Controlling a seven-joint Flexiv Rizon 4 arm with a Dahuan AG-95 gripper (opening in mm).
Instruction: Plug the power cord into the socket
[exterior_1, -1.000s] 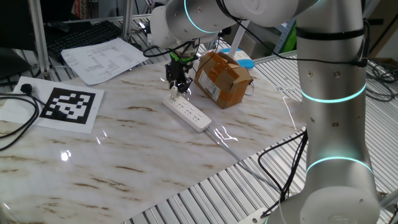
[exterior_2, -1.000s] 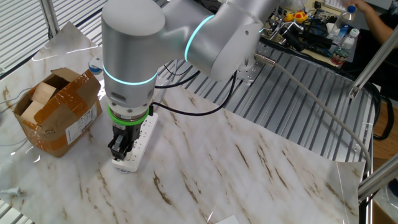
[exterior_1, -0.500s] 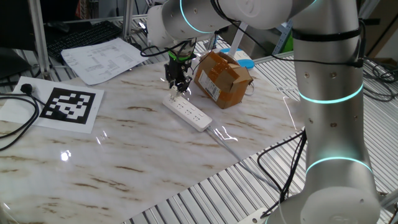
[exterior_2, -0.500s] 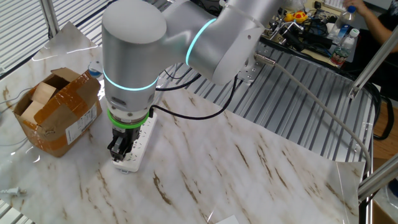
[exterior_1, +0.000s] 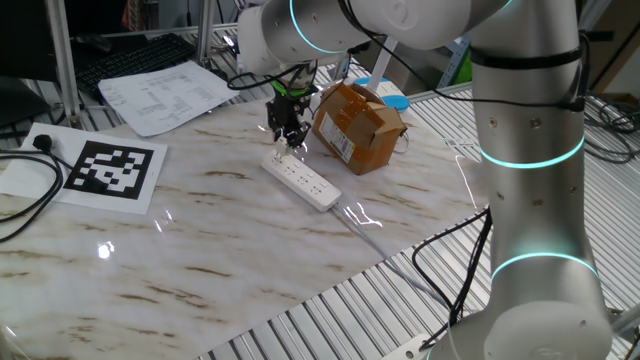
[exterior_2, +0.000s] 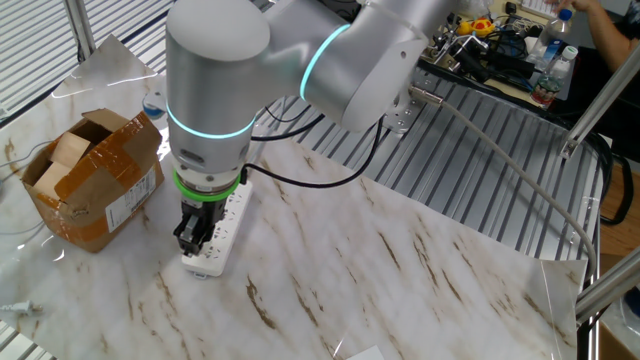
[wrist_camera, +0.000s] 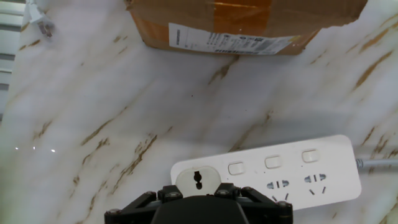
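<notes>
My end effector (exterior_1: 286, 139) points straight down over one end of the socket (wrist_camera: 267, 175), its dark fingers partly closed around the power cord, a small round white plug piece with a dark keyhole-shaped mark on its face. In the hand view that piece sits against the end outlet of the strip; I cannot tell whether it is fully seated.

The socket is a long, flat, glossy white plastic bar with rounded corners. It carries a row of small square buttons along one edge and dark slotted outlets beside them, and a thin pale cable (wrist_camera: 377, 163) leaves its far end. It lies flat on the tabletop (exterior_1: 230, 230), a smooth, shiny slab of pale marble pattern with brown veins that mirrors the overhead lights.

Just beyond the strip stands a brown cardboard box (exterior_1: 355, 125), creased and dented, bound with glossy brown tape, its flaps open in the other fixed view. A white shipping label with rows of fine print is stuck to its side; the print is too small to read.

Farther off on the tabletop lies a white sheet with a black-and-white square marker pattern (exterior_1: 112, 170), with a black cable (exterior_1: 25, 215) curling past it, and a printed paper sheet (exterior_1: 165, 95) beyond. The slab is bordered by ribbed grey metal decking (exterior_2: 480, 160). A cluttered workbench (exterior_2: 500, 40) with bottles and tools stands behind.
</notes>
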